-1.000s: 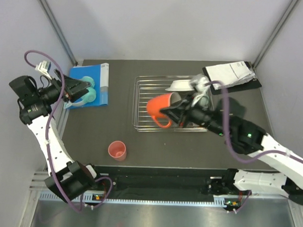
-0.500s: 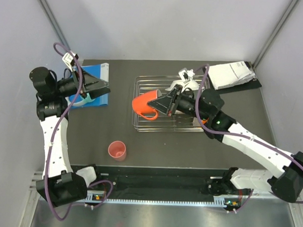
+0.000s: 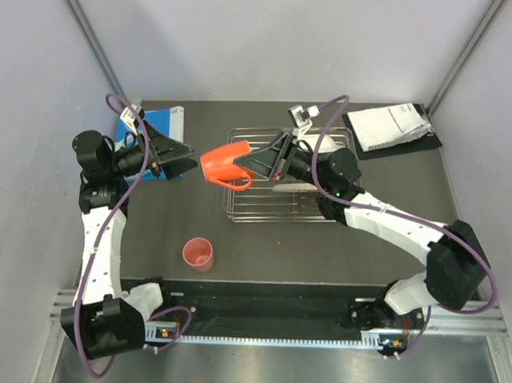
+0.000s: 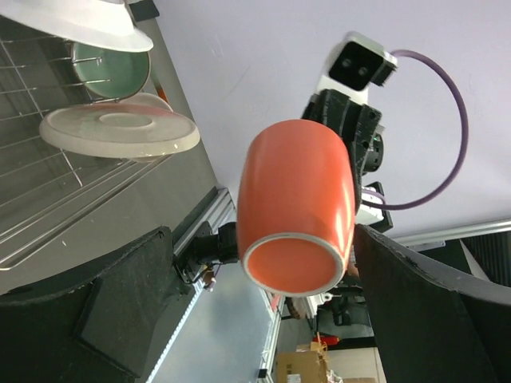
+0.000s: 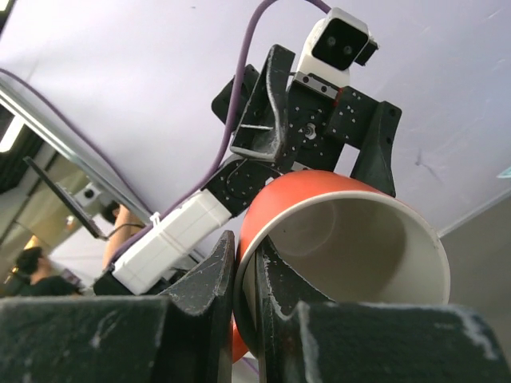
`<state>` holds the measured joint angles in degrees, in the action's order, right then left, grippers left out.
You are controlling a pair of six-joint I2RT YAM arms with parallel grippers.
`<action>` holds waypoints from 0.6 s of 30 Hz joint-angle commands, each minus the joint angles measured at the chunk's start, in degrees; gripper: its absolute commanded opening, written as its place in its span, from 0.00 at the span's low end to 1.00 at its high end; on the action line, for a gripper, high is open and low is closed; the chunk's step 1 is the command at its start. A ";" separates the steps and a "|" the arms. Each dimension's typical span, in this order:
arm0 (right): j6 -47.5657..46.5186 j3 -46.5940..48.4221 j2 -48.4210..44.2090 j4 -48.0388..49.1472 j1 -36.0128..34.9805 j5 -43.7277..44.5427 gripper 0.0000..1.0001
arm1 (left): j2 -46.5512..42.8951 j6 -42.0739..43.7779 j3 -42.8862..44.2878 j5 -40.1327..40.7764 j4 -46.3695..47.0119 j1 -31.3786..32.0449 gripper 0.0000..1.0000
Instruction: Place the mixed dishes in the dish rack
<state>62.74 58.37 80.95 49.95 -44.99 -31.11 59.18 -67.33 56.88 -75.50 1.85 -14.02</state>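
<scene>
A dark grey table boxed in by pale walls fills the overhead view. On it sits the rectangular silver wire dish rack (image 3: 255,206). A small pink cup (image 3: 198,254) stands alone nearer the arm bases, a blue book (image 3: 162,121) lies at the far left, and white papers on a black board (image 3: 393,127) lie at the far right. The orange white-lined mug (image 3: 226,163) hangs on its side in the air over the rack's left edge. The right gripper (image 3: 259,162) pinches it at the rim, and the left gripper (image 3: 188,161) faces its base from just beside it.

In the left wrist view, the mug's base sits ahead of that gripper's two dark fingers (image 4: 104,311), which are spread wide and touch nothing. Beyond, in the rack, are a cream-and-pink plate (image 4: 120,132), a mint-green bowl (image 4: 112,68) and a white shallow bowl (image 4: 80,20).

In the right wrist view, one finger (image 5: 211,279) lies outside the mug wall and the other inside, pressed together on the rim.

This looks like a hand-over, or a steadying of the mug before it is set down. To do it well, the left fingers should straddle the round body squarely, clear of the handle. They should close firmly before the rim pinch lets go. The mug should then go into a free part of the rack, away from the plate.
</scene>
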 commanded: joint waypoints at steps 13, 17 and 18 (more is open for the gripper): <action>17.41 10.97 14.50 32.39 -0.97 3.77 0.00 | -0.47 -8.78 -1.95 1.68 13.88 1.98 0.99; 19.96 12.82 18.62 36.61 -1.68 4.75 0.00 | -0.47 -9.40 -2.39 1.76 14.50 2.33 0.99; 20.05 13.17 19.24 36.88 -1.85 4.75 0.00 | -0.55 -9.40 -2.39 1.85 14.50 2.33 0.99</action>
<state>79.59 66.32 98.41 68.88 -45.71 -29.41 59.16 -75.53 54.83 -74.04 12.36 -12.21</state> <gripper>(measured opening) 0.093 0.991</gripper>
